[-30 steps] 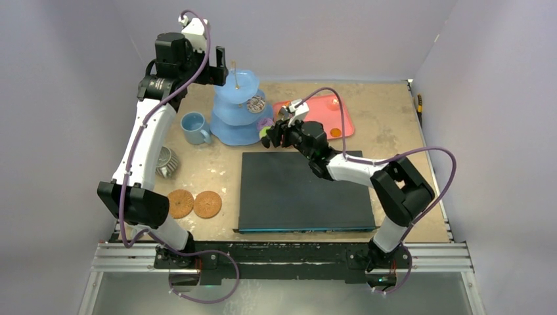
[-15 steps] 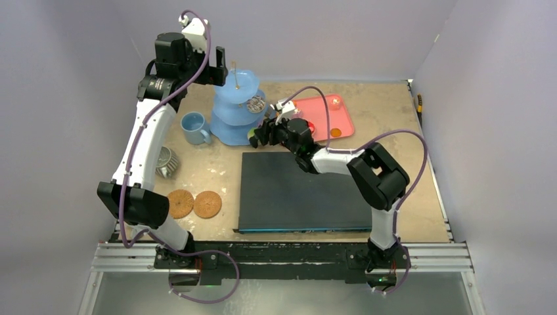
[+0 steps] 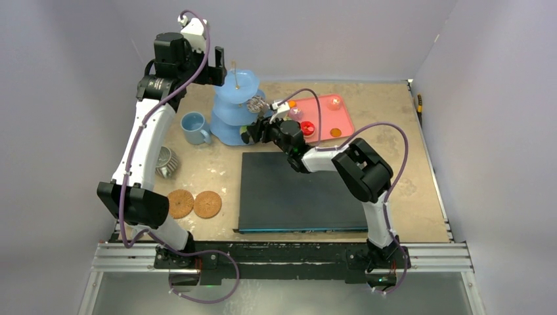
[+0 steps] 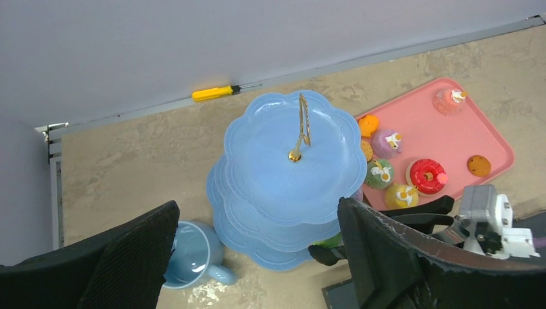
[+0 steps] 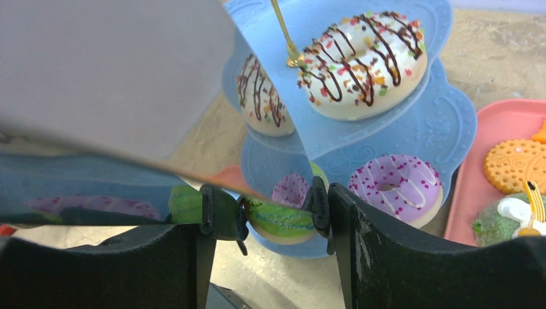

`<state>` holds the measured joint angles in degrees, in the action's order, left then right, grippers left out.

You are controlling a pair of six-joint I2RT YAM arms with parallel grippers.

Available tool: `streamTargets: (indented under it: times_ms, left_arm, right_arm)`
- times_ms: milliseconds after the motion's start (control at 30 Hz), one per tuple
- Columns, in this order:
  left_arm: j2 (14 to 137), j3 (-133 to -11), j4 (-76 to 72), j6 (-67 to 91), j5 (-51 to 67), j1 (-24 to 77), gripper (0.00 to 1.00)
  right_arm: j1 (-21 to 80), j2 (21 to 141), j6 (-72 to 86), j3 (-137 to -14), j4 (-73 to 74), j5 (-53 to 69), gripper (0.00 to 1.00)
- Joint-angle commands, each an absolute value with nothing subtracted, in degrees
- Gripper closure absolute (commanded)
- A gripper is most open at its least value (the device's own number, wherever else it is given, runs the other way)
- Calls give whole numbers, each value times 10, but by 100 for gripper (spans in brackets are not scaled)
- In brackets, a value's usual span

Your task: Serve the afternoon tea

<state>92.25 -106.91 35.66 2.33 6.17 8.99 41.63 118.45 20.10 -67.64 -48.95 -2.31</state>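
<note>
Counting it up: one light-blue stand (image 4: pixel 283 161) with three tiers, one blue mug (image 3: pixel 192 126) just left of it, and six little cakes on the pink tray (image 4: pixel 476 132). Those are the orange cake (image 4: pixel 368 122), purple cake (image 4: pixel 386 141), speckled green cake (image 4: pixel 380 172), yellow cake (image 4: pixel 402 194), red ring (image 4: pixel 427 175) and pink cake (image 4: pixel 449 100).

The stand carries one white drizzled donut (image 5: pixel 360 58) and a purple donut (image 5: pixel 394 185). What looks like a second white one is only a reflection in a shiny surface.

The right gripper (image 5: pixel 277 215) is letting go of a glossy green cake (image 5: pixel 283 222) at the bottom tier's edge. There's something purple behind it that's hard to make out.

The left gripper (image 4: pixel 257 257) hangs over the stand with its fingers wide apart.

Also around are a black mat (image 3: pixel 302 190), two brown coasters (image 3: pixel 180 203) and a yellow screwdriver (image 4: pixel 216 93) by the wall.
</note>
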Motion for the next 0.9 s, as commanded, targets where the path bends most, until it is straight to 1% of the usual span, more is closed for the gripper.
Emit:
streamTargets:
  times_ms: [0,200,400,533,733,867]
  left_arm:
    - [903,-1076,352,18,62,85,7]
    - [904,-1069,349,17,63,84,7]
    - [905,-1068,348,18,66,85,7]
    - [905,-1065,346,16,66,84,7]
    - [911,-1051,330,3,79,84,6]
    - [927,-1051,313,-34,118,84,5]
  right_arm:
    - [423,1194,212,-706,-534,-64,37]
    - [430,1204,195,-711,-542,-97,32]
    - [434,1196,189,-703,-552,-91,26]
    - [436,1178,186,-687,-554,-88,25]
    - [435,1092,182,-615,-537,-74,26]
    - [425,1018,180,-565,-513,-72,27]
